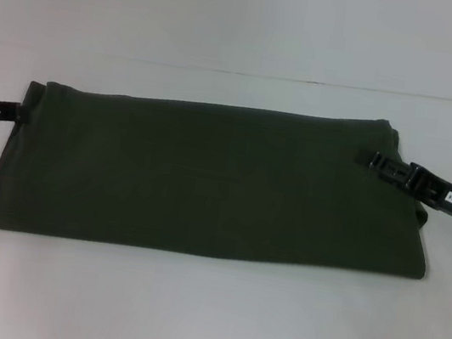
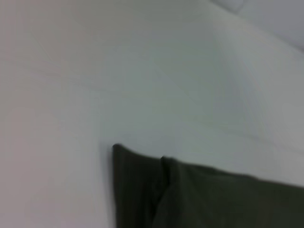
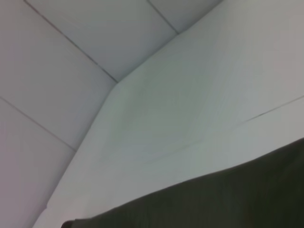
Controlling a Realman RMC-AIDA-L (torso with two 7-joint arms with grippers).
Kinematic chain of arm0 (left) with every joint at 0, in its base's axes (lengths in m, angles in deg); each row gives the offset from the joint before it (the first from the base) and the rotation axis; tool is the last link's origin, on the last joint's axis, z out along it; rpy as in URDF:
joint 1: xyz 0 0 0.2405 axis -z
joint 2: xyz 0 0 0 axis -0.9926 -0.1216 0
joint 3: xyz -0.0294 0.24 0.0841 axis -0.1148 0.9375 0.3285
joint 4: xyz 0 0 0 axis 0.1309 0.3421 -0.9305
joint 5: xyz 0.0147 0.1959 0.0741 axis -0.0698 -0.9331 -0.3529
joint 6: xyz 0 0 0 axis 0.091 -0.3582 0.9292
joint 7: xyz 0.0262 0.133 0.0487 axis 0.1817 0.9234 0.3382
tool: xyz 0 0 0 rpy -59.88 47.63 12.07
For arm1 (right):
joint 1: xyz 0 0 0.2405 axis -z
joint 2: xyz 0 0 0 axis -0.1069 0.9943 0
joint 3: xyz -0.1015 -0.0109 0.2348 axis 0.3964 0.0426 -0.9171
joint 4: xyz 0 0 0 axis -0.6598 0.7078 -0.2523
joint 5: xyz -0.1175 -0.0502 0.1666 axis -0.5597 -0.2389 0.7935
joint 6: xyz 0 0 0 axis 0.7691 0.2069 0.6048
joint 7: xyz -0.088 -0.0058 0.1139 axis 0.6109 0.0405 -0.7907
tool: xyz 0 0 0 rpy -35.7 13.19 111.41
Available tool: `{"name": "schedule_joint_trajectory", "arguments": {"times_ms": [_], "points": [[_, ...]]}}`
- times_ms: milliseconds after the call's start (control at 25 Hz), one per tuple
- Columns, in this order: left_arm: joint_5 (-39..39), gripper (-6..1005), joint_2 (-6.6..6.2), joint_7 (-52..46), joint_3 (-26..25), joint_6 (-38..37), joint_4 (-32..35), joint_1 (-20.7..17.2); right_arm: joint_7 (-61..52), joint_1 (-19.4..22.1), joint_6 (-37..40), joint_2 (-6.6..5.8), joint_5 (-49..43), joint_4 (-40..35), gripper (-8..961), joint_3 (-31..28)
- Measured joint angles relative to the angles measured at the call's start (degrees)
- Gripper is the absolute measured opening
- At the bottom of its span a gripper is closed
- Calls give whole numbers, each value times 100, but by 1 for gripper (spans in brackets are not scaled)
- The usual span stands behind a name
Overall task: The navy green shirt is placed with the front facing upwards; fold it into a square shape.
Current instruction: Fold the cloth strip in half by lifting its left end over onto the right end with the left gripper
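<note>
Now the navy green shirt (image 1: 207,179) lies on the white table (image 1: 202,321) as a wide band, long axis running left to right, plain side up. The left gripper (image 1: 13,112) and right gripper (image 1: 379,163) each reach 1 short end; whether their fingers clamp the cloth, I cannot tell. The head view and the left wrist view show layered edges at a corner.

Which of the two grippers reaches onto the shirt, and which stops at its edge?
The right gripper is the one lying over the navy green shirt, at its right end near the far edge. The left gripper only meets the shirt's left end.
</note>
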Motion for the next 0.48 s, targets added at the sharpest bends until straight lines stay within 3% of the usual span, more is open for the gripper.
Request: {"name": "schedule_joint_trajectory", "arguments": {"times_ms": [80,280,480], "points": [[-427,860,-81,-107,-133,-126,34,118,-12,1,4,-3,0,-7,858,47],[-757,860,-109,-138,-144,-521,81,174,-82,56,182,-80,0,-52,857,310],[-1229,859,-163,-40,-190,-1283,450,90,-497,116,822,-462,-330,-101,857,554]]}}
